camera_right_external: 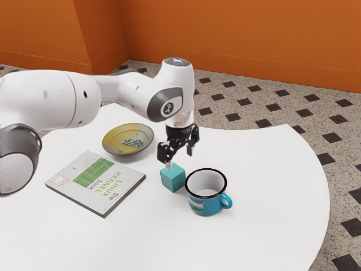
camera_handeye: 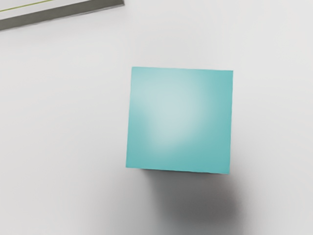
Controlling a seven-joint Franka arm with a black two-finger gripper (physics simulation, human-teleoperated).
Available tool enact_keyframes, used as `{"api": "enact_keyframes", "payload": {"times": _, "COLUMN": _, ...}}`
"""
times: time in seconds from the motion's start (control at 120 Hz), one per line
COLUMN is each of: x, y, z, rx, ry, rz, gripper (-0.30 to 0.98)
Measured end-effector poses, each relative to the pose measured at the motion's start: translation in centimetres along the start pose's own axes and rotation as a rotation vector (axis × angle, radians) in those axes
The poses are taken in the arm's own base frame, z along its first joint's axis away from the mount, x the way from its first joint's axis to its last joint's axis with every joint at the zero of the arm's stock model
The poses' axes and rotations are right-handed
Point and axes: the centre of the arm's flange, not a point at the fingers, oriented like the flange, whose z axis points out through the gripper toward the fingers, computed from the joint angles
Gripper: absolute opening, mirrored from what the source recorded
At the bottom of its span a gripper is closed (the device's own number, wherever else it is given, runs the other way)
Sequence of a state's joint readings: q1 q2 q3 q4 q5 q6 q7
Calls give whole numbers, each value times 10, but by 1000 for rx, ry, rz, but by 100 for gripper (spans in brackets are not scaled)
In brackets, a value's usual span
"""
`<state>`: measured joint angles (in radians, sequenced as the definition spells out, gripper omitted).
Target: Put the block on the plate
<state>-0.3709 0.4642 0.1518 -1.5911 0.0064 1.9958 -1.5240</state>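
My gripper (camera_right_external: 180,158) stands open just above the teal block (camera_right_external: 173,178) in the exterior view, its two fingers apart with nothing held between them. One fingertip appears close to the block's top edge; whether it touches, I cannot tell. In the wrist view, the top face of the block (camera_handeye: 180,120) lies under my hand, with a dark shadow beside it on the table. A shallow yellow plate (camera_right_external: 114,141) with a blue-grey pattern sits beyond the book in the exterior view.
A blue mug (camera_right_external: 206,205) with a dark rim stands close beside the block, toward the exterior view's right. Toward that view's left, a white and green book (camera_right_external: 96,182) lies flat on the white table (camera_right_external: 265,186). The book's edge (camera_handeye: 63,13) appears in the wrist view.
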Motion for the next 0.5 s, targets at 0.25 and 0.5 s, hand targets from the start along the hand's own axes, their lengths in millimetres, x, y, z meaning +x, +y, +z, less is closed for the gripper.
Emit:
{"api": "enact_keyframes", "payload": {"times": 0.25, "x": -2, "y": 3, "z": 21, "rx": 19, "ry": -11, "rz": -33, "gripper": 69}}
{"api": "enact_keyframes", "payload": {"times": 0.5, "x": 19, "y": 8, "z": 26, "rx": 14, "ry": -47, "rz": -69, "gripper": 69}}
